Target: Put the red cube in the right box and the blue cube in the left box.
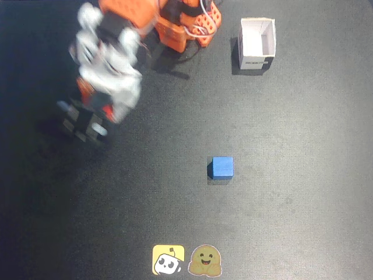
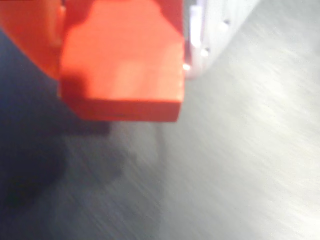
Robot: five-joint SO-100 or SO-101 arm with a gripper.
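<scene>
Blue cube (image 1: 222,167) alone mid-table; pincer (image 1: 84,123) blurred, far left.

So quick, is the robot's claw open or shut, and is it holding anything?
Gripper: too blurred in the fixed view to tell open from shut. The wrist view shows the red cube held between the fingers.
</scene>
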